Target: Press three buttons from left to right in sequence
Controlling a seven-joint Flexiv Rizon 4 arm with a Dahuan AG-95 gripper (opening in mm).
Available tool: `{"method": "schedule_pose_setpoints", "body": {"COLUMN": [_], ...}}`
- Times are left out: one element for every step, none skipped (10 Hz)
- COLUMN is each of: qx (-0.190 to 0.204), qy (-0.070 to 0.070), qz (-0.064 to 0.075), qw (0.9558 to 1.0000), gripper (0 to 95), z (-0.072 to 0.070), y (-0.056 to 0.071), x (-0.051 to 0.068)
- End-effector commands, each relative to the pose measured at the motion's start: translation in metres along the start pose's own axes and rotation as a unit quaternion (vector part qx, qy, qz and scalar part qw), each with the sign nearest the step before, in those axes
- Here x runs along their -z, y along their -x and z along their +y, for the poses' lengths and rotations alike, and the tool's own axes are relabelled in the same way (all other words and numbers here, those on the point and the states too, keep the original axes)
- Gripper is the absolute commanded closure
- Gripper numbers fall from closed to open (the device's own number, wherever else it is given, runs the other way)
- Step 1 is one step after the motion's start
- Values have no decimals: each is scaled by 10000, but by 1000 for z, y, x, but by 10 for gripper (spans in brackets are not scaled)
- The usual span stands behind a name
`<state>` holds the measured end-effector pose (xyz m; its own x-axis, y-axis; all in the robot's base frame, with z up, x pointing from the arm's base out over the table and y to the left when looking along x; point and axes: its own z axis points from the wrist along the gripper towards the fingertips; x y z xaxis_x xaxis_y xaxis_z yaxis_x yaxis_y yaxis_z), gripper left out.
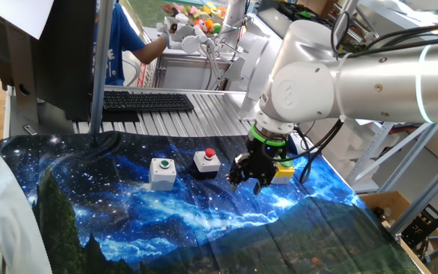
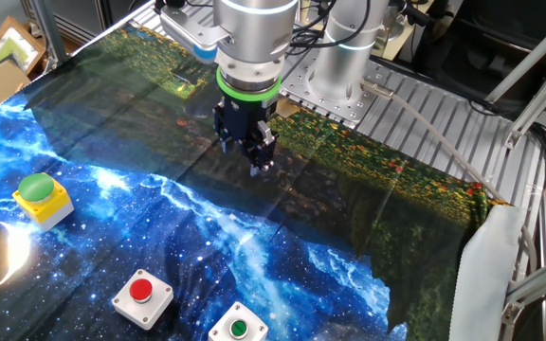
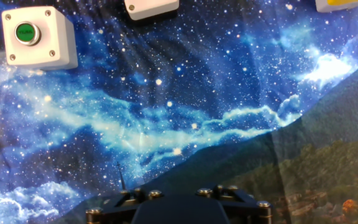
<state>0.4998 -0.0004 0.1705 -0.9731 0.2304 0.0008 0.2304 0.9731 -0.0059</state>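
A galaxy-print cloth (image 2: 282,256) covers my table. All three buttons sit untouched: grey-white box (image 1: 162,171), red-capped box (image 1: 206,161) beside it, yellow box (image 2: 43,199) beyond. My gripper (image 2: 254,152) hovers short of them; jaw state unclear.

This is a robot lab. A big white robot arm (image 1: 371,72) stands on a metal tabletop (image 1: 211,114), with a keyboard (image 1: 147,101), cables and metal shelves (image 1: 401,183) around it.

Below me spreads the starry galaxy cloth (image 3: 185,124). A grey-white box with a green cap (image 3: 37,37) sits upper left, another white box's edge (image 3: 151,7) at top centre, a yellow corner (image 3: 347,4) top right.
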Motion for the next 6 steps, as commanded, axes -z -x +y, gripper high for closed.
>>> {"method": "schedule_pose_setpoints", "body": {"qx": [-11, -27, -53, -60, -56, -54], "qy": [-1, 5, 9, 7, 7, 11], "qz": [-16, -24, -23, -18, -11, -9], "qw": [10000, 10000, 10000, 10000, 10000, 10000], "gripper": [570, 760, 760, 760, 760, 950], "z": [0, 0, 0, 0, 0, 0], "y": [0, 0, 0, 0, 0, 0], "x": [0, 0, 0, 0, 0, 0]}}
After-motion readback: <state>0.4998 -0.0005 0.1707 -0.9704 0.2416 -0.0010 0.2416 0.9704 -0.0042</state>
